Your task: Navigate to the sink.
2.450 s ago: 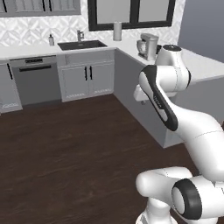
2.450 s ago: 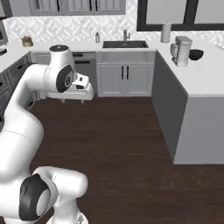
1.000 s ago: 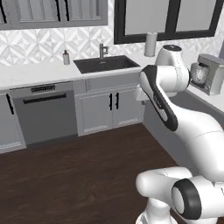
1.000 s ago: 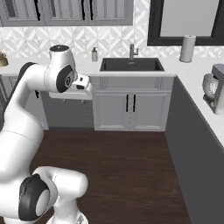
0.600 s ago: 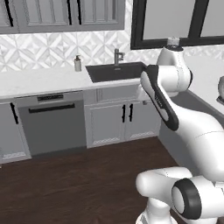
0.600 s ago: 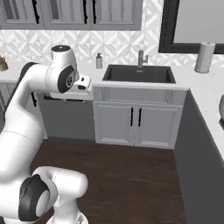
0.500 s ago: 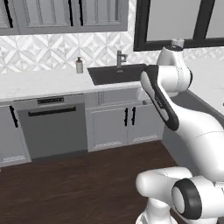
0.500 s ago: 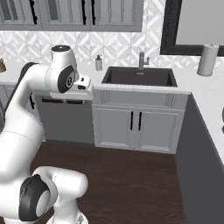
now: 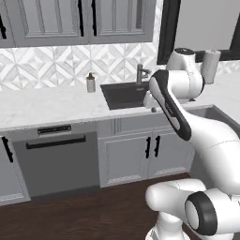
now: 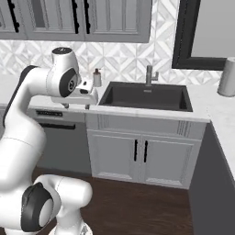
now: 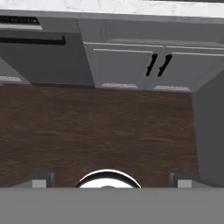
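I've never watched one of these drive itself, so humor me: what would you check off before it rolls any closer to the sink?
1. Sink in view ahead: ok.
2. Wood floor between base and cabinet doors free of obstacles: ok.
3. Gripper carrying nothing: ok; its fingertips stand apart with only floor and part of the robot's own base between them.
4. Arm held short of the counter: ok.
5. Soap bottle and paper towel roll upright, away from the arm: ok.
6. Room beside the right-hand counter: cannot tell.

sink (image 10: 146, 97): sitting in table (image 10: 209, 108), faucet (image 10: 149, 74) behind it
soap bottle (image 10: 97, 78): standing left of sink
dishwasher (image 9: 55, 160): sitting below table, left of sink
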Available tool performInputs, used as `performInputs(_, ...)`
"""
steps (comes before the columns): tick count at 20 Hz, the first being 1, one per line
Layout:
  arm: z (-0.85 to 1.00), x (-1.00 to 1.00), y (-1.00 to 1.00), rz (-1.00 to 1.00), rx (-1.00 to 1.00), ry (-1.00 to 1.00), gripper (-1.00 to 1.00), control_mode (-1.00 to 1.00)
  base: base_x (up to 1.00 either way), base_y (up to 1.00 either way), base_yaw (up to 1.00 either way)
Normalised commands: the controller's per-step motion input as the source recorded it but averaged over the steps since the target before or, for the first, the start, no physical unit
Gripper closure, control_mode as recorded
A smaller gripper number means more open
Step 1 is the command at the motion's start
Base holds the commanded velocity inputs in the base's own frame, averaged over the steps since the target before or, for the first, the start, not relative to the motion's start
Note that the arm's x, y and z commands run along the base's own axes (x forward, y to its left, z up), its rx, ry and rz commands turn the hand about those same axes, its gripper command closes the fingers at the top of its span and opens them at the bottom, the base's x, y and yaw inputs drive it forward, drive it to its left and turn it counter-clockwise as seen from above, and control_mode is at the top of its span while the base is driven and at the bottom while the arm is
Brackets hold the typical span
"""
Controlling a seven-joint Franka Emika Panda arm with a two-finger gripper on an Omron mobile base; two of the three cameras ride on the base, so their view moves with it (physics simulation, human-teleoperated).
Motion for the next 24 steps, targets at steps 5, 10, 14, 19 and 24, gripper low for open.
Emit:
performInputs(5,0.0,0.0,0.0,0.0,0.0,0.0,-1.0,1.0,1.0,-0.22,0.01)
performInputs(10,0.0,0.0,0.0,0.0,0.0,0.0,-1.0,1.0,1.0,-0.37,0.01)
performInputs(14,0.0,0.0,0.0,0.0,0.0,0.0,-1.0,1.0,1.0,-0.43,0.01)
performInputs(19,0.0,0.0,0.0,0.0,0.0,0.0,-1.0,1.0,0.94,-0.33,0.02)
performInputs(24,0.0,0.0,0.0,0.0,0.0,0.0,-1.0,1.0,0.1,-0.02,0.0)
